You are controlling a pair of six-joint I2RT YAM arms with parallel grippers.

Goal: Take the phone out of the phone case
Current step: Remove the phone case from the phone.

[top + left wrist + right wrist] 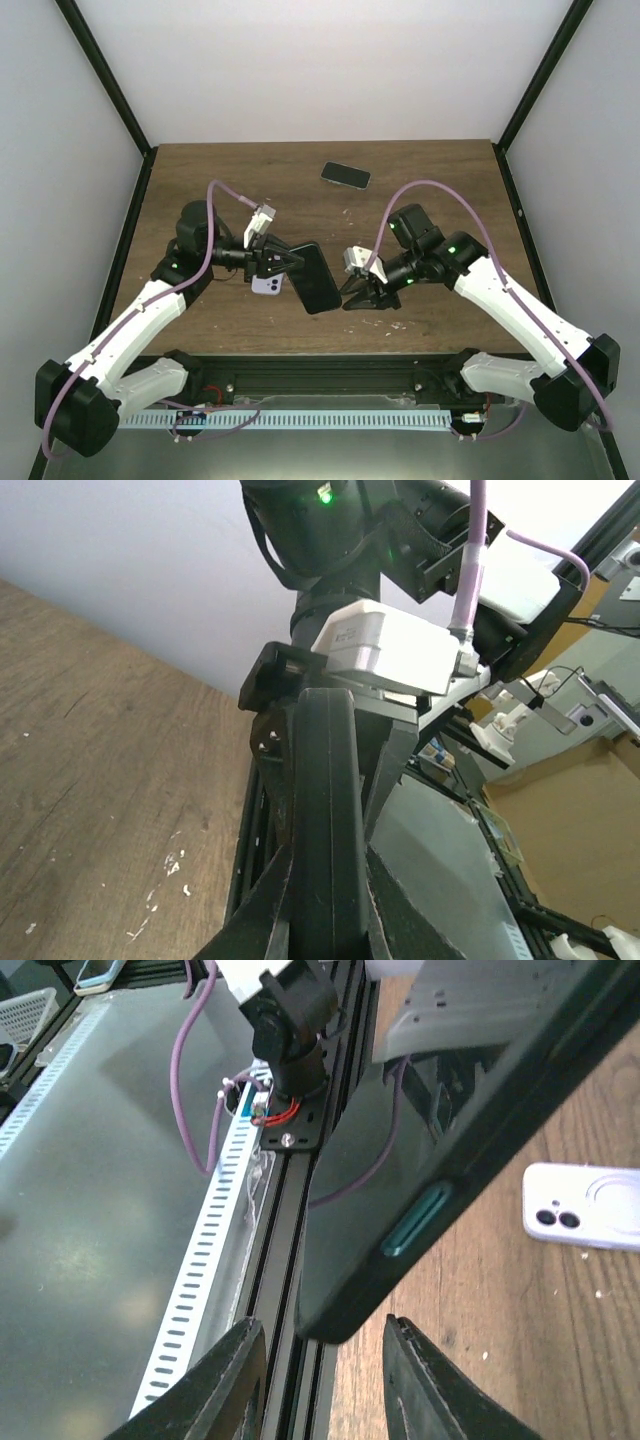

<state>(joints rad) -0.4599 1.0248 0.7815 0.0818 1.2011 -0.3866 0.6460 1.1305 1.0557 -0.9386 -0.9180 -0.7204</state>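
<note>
top view: two arms and three phone-like things. the left gripper (290, 262) is clamped on the black phone case (318, 278), holding it off the worktop (200, 170) toward the middle of the near edge. the right gripper (352, 293) sits at the case's near right corner; whether it touches cannot be told from here. one white phone (268, 285) lies on the worktop, partly hidden under the left gripper. one dark phone (346, 175) lies near the far edge, right of middle.

left wrist view: one case, seen edge-on and upright between the two fingers (258, 930), which press on its two faces. its lower end is cut off by the frame. the right arm stands behind it, its fingertips hidden by the case.

right wrist view: the two fingers (225, 1380) stand apart and grip nothing; the case's corner hangs just above the gap. the phone (370, 1190) sits in the case, its glossy screen showing beside one teal side button (415, 1222). the white phone shows two lenses, and its right end is cut off.
</note>
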